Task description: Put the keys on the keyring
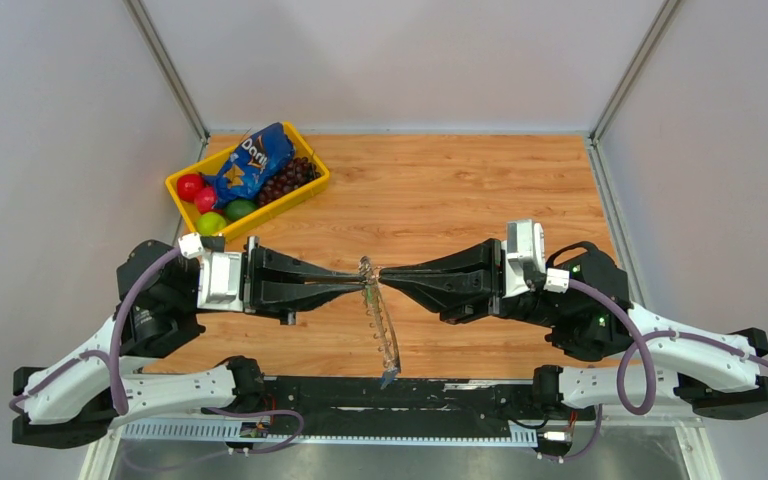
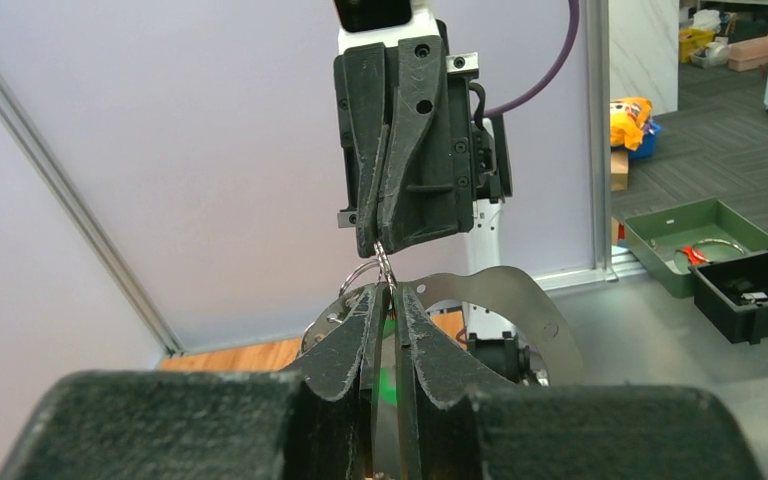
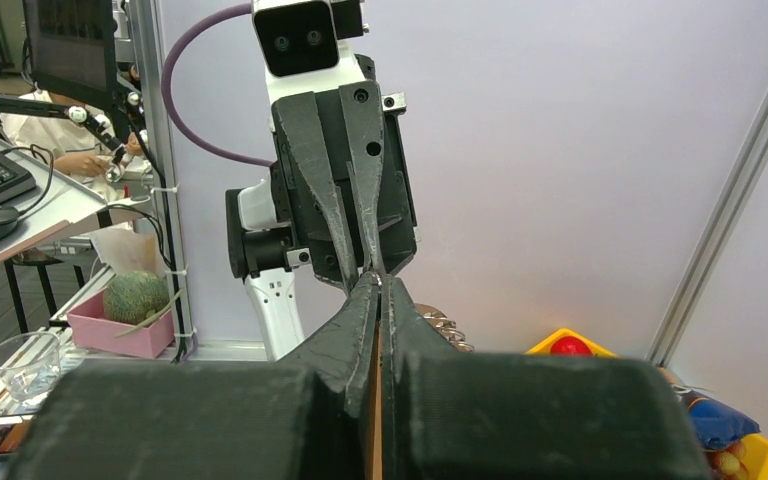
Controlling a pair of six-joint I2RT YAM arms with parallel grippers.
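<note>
Midair, keyring (image 1: 381, 322) dangles from right hand (image 1: 384, 275), left hand (image 1: 360, 284) opposite.

From overhead, the keys are too small to make out where the left gripper (image 1: 363, 281) and right gripper (image 1: 382, 276) meet atop the keyring (image 1: 384, 335). In the left wrist view the left fingers (image 2: 345, 340) hide most of the keyring (image 2: 358, 274). A green speck (image 2: 390, 385) between them cannot be identified, nor can it be told whether they grip.
</note>
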